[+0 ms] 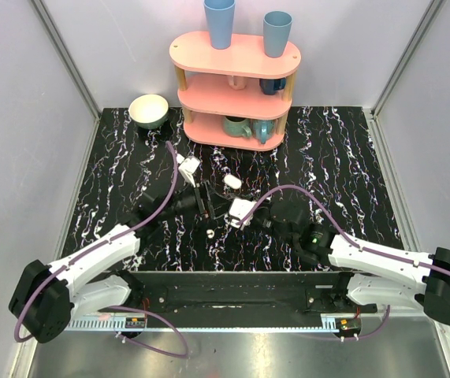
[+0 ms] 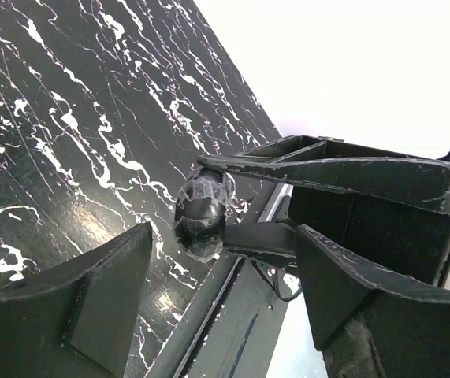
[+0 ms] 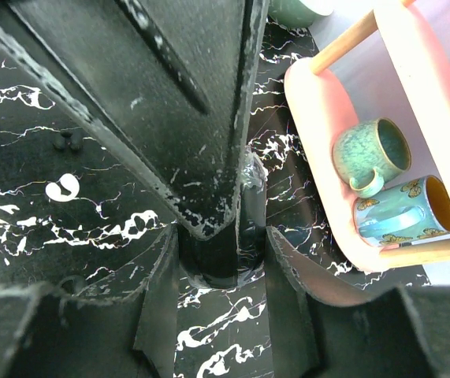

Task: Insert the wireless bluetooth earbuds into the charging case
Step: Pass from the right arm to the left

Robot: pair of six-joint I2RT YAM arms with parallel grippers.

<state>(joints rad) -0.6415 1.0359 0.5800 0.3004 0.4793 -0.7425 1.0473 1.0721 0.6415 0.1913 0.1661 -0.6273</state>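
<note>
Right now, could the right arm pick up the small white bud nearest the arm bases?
Probably not yet. The small white bud lies uncovered near the right claw, but that claw is shut on a dark glossy object and would have to release it first.

black tabletop with white marble veins, boxed in by plain pale walls. a pink three-tier shelf sits at the back. lighting's even.
</note>
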